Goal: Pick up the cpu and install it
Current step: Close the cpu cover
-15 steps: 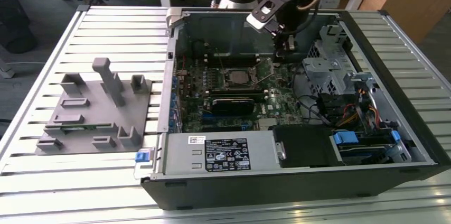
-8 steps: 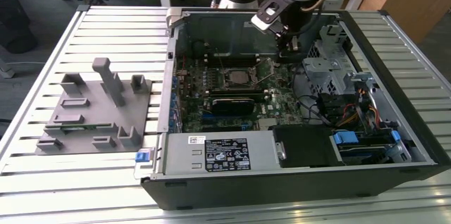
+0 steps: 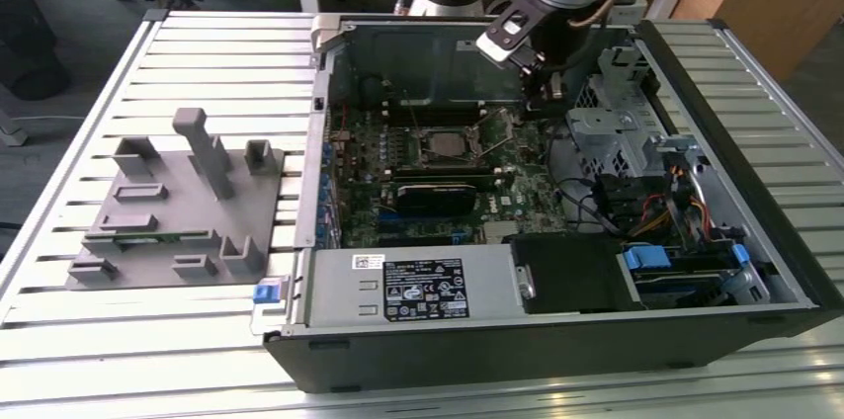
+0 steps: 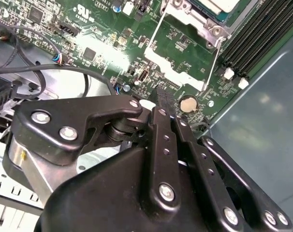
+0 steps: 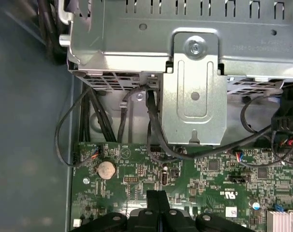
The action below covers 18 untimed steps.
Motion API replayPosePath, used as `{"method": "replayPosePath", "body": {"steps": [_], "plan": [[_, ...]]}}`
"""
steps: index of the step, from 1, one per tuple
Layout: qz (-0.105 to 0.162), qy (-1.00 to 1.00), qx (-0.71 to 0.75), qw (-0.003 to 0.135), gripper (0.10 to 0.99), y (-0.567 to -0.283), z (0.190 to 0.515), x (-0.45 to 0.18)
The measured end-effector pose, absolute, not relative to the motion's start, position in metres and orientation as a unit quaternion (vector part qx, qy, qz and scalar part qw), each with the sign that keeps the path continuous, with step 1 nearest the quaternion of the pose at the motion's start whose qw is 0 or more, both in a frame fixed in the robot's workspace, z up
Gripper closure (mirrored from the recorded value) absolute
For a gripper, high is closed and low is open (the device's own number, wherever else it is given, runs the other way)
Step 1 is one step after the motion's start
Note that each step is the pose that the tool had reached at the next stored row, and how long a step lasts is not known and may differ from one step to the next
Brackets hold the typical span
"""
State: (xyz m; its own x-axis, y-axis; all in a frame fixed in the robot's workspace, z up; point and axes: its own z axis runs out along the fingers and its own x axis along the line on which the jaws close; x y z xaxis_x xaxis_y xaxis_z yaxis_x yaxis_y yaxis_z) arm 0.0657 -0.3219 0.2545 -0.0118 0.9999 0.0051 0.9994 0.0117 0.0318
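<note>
While the gripper hangs inside the open case, count stands at one arm, one gripper, one cpu, one grey fixture on the table. Cpu lies flat in the motherboard socket, metal top up; it's square, so no long axis, edges parallel to the board's. Fingers pinched together, holding nothing, to the exterior view's right of the socket. Second wrist view catches the cpu's corner; first wrist view shows the drive cage instead. One coin cell shows in both wrist views.
</note>
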Motion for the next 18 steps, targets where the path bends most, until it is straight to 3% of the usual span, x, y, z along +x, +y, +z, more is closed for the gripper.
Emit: {"method": "replayPosePath", "body": {"steps": [18], "plan": [[0.008,0.711,0.703,0.0,0.98,-0.319,0.245,0.051]]}}
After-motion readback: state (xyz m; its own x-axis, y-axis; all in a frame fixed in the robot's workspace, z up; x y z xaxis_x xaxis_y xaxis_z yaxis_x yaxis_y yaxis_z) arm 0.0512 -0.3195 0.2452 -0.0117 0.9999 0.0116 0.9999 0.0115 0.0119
